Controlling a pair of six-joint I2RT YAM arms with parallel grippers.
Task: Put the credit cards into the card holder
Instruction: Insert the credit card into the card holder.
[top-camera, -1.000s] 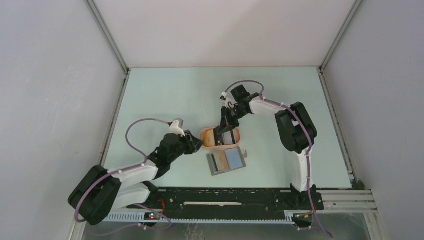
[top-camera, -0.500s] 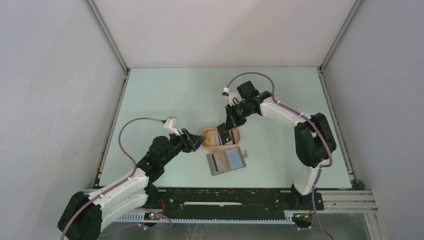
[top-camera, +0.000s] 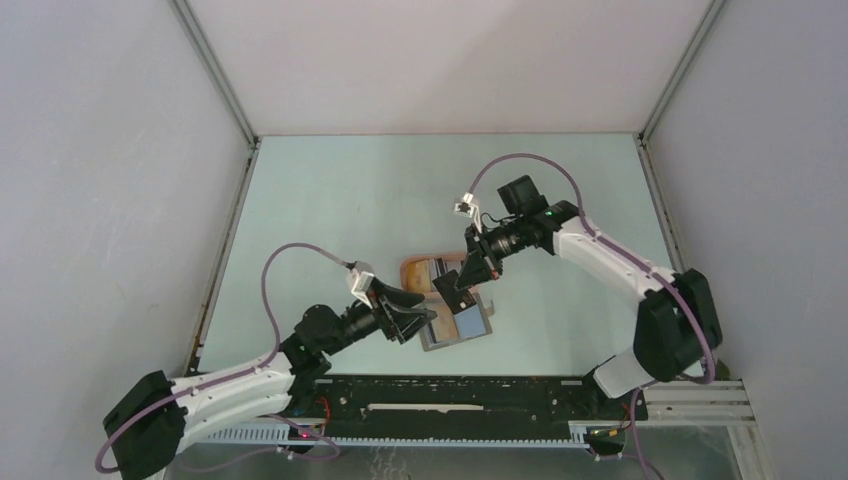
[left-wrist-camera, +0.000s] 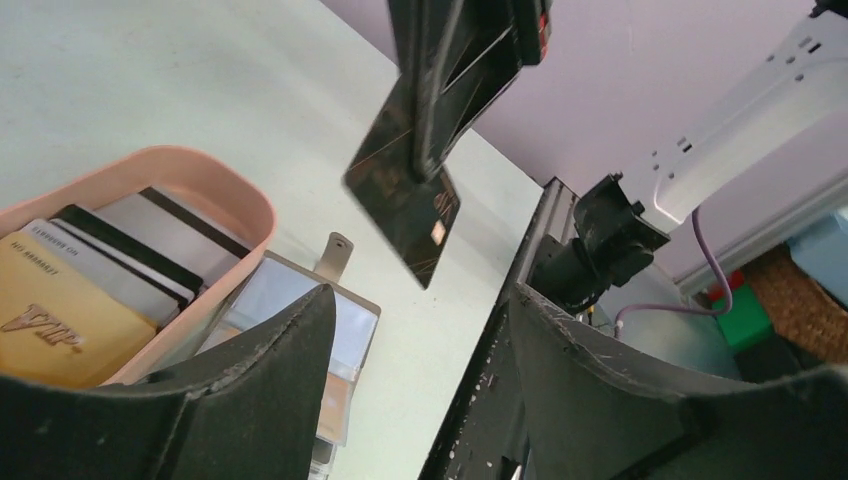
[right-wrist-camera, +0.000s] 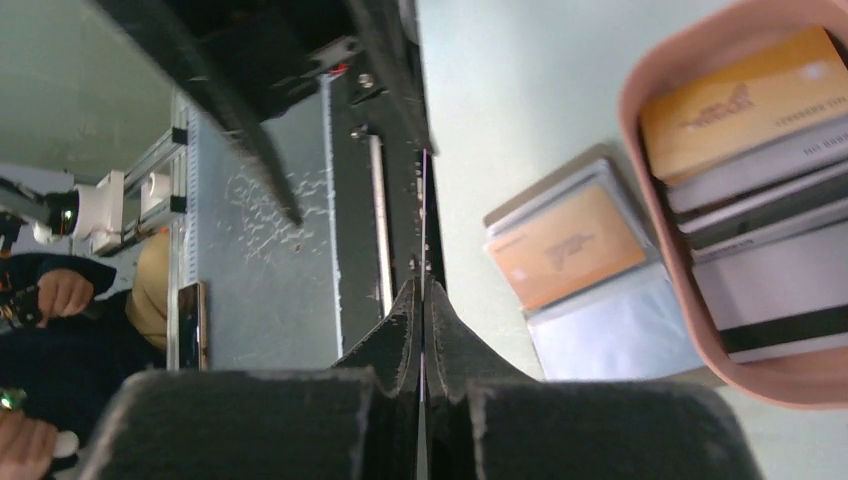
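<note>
Two arms worked over one table (top-camera: 330, 200). One dark credit card (left-wrist-camera: 405, 210) hung in the air above the card holder (top-camera: 470, 322), pinched by its upper corner in the clenched right end effector (top-camera: 462, 282); the right wrist view showed that card edge-on between the pressed fingers. The left end effector (top-camera: 420, 320) stood released, its jaws spread with nothing between them, high over the card holder's left edge.

One card holder lay opened flat, its small tab (left-wrist-camera: 335, 255) pointing to the right side of the table. One orange card (right-wrist-camera: 565, 245) sat in one half; the blue-grey half (right-wrist-camera: 620, 330) beside it showed no card.

One peach oval tray (top-camera: 408, 268) lay touching the card holder's far side. It held one yellow-orange card (right-wrist-camera: 740, 110) on top and at least three grey ones with dark stripes (right-wrist-camera: 780, 290) overlapping below; an exact count could not be made.

The table was pale mint green, closed in by plain whitish walls with metal corner posts, and a black rail (top-camera: 450, 395) ran along its near edge.
</note>
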